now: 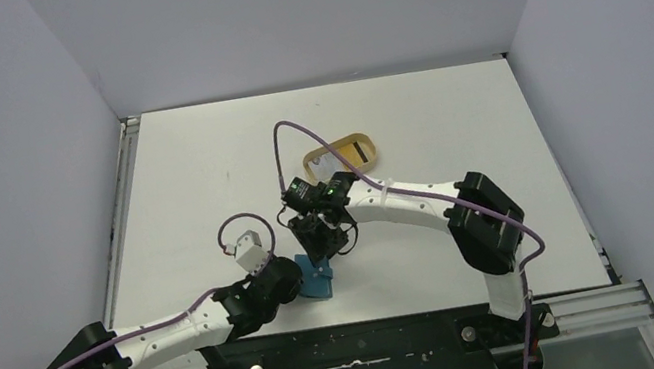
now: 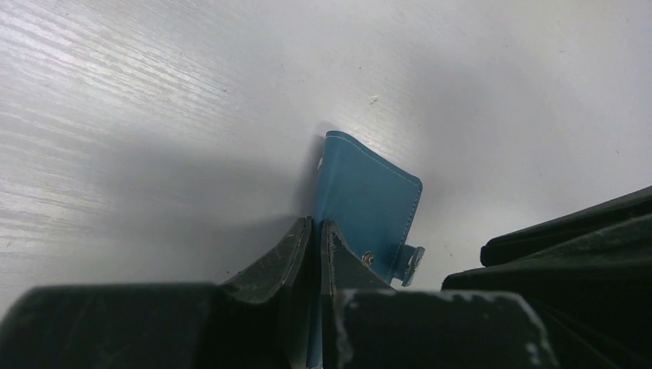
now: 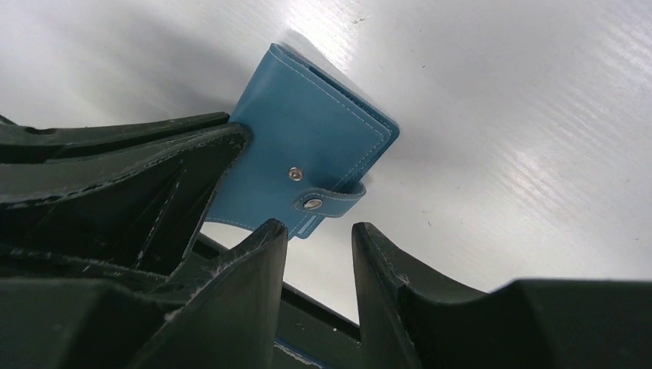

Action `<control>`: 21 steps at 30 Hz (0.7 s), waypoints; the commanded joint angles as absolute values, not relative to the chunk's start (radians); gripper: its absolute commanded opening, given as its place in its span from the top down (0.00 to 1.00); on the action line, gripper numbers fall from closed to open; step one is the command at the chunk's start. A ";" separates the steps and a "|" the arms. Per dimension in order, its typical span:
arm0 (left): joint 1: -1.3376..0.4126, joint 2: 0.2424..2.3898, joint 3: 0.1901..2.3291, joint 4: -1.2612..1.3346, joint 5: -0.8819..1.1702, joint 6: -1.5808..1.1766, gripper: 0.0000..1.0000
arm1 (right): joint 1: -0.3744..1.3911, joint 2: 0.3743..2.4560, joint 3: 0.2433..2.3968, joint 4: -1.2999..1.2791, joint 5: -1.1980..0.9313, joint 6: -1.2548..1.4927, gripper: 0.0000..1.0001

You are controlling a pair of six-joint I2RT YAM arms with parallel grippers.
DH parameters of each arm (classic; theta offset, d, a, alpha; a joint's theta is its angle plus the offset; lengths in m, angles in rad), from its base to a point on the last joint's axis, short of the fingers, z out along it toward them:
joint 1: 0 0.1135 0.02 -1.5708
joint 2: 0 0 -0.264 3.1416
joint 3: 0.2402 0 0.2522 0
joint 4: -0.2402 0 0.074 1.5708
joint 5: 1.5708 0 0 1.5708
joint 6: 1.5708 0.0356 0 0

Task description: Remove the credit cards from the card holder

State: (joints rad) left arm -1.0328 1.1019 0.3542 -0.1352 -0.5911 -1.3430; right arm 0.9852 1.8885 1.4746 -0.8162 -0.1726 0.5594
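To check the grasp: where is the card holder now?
Top view: the card holder is front-centre of the table, clamped by the left gripper, with the right gripper just beyond it.

The card holder is teal-blue, the tray tan.

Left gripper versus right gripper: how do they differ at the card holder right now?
The left gripper is shut on an edge of the teal card holder; the right gripper is open, holding nothing. The left gripper clamps the side away from the snap tab; the right gripper's gap faces that tab. Both sit low beside the folded holder.
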 commanded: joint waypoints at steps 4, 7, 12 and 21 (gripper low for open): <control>-1.037 1.091 0.370 -0.140 -0.619 -1.359 1.00 | 1.017 1.944 1.530 -0.819 -0.172 0.589 0.65; -1.036 1.090 0.366 -0.140 -0.619 -1.359 1.00 | 1.020 1.951 1.537 -0.819 -0.171 0.594 0.69; -1.037 1.084 0.361 -0.140 -0.619 -1.362 1.00 | 1.020 1.953 1.544 -0.825 -0.166 0.594 0.75; -1.037 1.082 0.355 -0.138 -0.614 -1.364 1.00 | 1.020 1.968 1.543 -0.825 -0.160 0.596 0.85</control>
